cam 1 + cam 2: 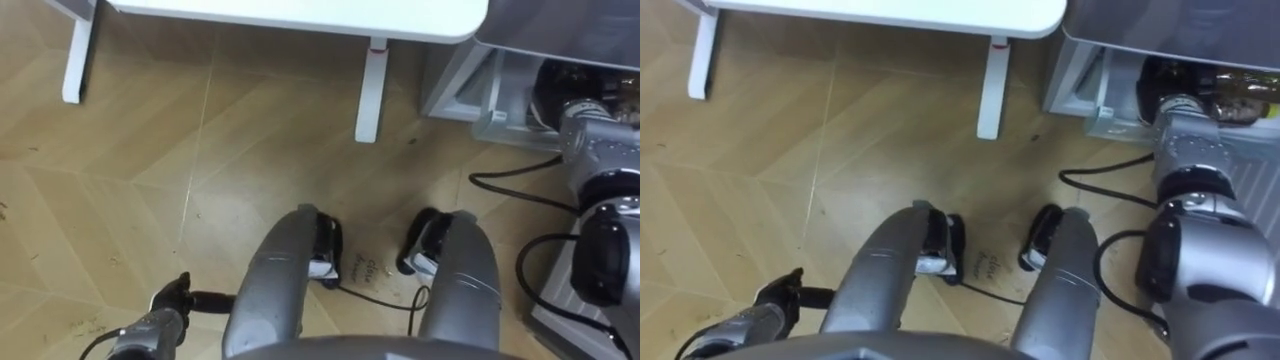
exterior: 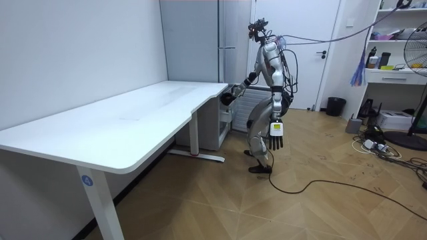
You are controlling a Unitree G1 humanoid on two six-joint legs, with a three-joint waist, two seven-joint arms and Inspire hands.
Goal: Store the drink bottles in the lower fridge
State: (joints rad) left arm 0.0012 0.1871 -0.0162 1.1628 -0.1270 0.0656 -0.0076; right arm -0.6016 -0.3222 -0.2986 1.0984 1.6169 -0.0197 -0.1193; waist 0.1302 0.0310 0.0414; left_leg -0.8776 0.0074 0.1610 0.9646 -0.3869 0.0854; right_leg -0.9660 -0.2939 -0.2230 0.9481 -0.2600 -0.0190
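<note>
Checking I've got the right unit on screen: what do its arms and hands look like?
Both arms are silver-grey shells with black joints; the right arm has a ribbed silver wrist section. The left hand has black fingers and a pale plate on its back.

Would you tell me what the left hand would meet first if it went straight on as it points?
Probably the wooden floor: the left hand hangs at the robot's side, straight fingers pointing down, with nothing visible between in the room view.
</note>
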